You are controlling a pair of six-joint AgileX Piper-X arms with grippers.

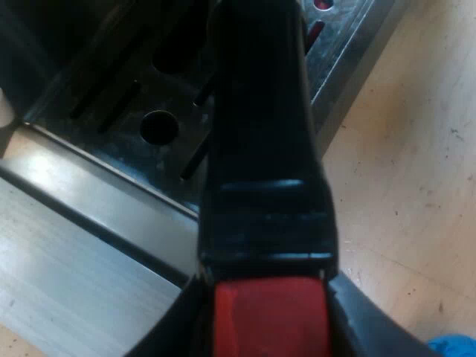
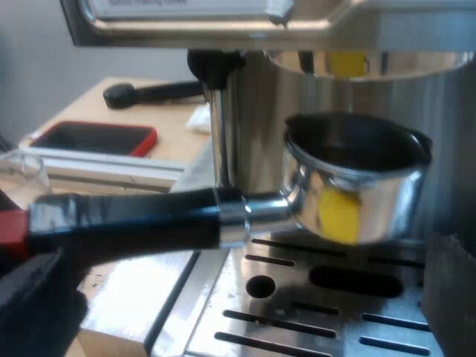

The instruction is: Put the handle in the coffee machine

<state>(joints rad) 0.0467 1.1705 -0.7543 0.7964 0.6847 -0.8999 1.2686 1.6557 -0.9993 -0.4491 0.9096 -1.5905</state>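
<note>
The metal holder hangs level in the air over the drip tray, just under the machine's round brew head and apart from it. Its dark handle runs away from the machine to the red end. In the left wrist view I look down that handle at close range. My left gripper is shut on it at the red end, with a finger on each side. My right gripper stands open low before the drip tray, holding nothing.
The slotted drip tray lies under the handle, the wooden table beside it. A steam wand hangs next to the holder. On the table are a measuring glass, a red-edged flat device, a black knobbed tool and something blue.
</note>
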